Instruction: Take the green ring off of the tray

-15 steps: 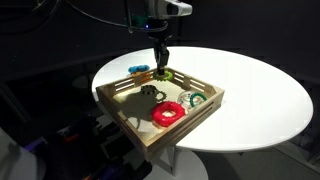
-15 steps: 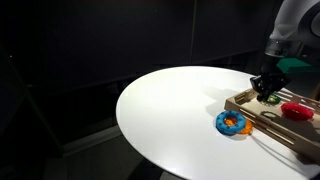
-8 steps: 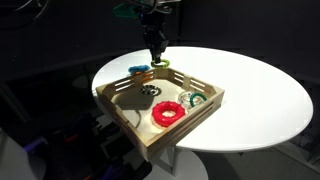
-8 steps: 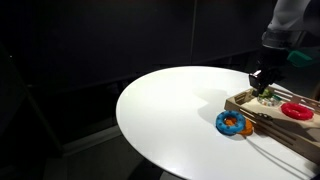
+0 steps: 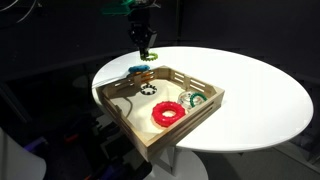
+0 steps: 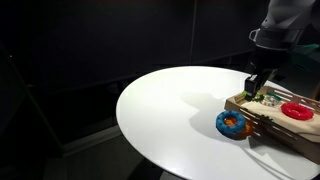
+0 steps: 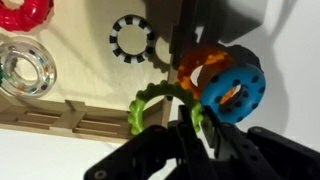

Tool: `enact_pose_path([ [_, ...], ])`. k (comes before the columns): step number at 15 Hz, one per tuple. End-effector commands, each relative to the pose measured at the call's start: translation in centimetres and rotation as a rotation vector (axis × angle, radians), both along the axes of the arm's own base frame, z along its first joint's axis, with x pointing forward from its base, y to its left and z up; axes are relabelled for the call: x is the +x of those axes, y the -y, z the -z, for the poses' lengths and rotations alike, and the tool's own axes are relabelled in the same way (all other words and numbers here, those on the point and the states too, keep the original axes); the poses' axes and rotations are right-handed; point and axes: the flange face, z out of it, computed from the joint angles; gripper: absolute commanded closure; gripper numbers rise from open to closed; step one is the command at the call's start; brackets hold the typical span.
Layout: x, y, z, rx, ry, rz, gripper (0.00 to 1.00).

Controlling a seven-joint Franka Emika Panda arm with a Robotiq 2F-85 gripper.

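My gripper (image 7: 195, 120) is shut on the small lime green ring (image 7: 150, 98) and holds it in the air. In the wrist view the ring hangs over the tray's wooden wall (image 7: 60, 120) and the table just outside it. In an exterior view the gripper (image 5: 146, 50) is above the far left corner of the light wooden tray (image 5: 130, 115). It also shows in an exterior view (image 6: 253, 88) above the tray's left end.
A red ring (image 5: 167, 113), a green ring (image 5: 193, 99), a clear ring and a small black-and-white beaded ring (image 5: 148, 89) lie in the tray. A blue ring and an orange ring (image 5: 138, 70) lie on the white round table (image 5: 250, 90) beside the tray, right below the gripper. The table edge is close there.
The gripper has risen out of the tray with the green ring in it and moved toward the tray's far left corner, over the blue and orange rings.
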Motion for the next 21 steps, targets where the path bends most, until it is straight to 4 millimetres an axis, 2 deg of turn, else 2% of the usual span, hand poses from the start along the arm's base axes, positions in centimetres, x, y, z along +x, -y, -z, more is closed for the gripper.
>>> enact_pose_path([
  [1,-0.3,-2.1,-0.2,0.008,0.0,-0.063,0.91],
  [2,-0.4,-2.6,-0.1,0.005,-0.003,-0.073,0.65],
  [6,-0.6,-3.3,0.2,0.003,-0.016,-0.087,0.33],
  [10,-0.4,-2.3,-0.1,0.006,-0.039,-0.052,0.02],
  [16,-0.2,0.5,-1.2,0.023,-0.11,0.038,0.0],
  [21,-0.4,3.2,-4.0,0.037,-0.191,0.102,0.0],
])
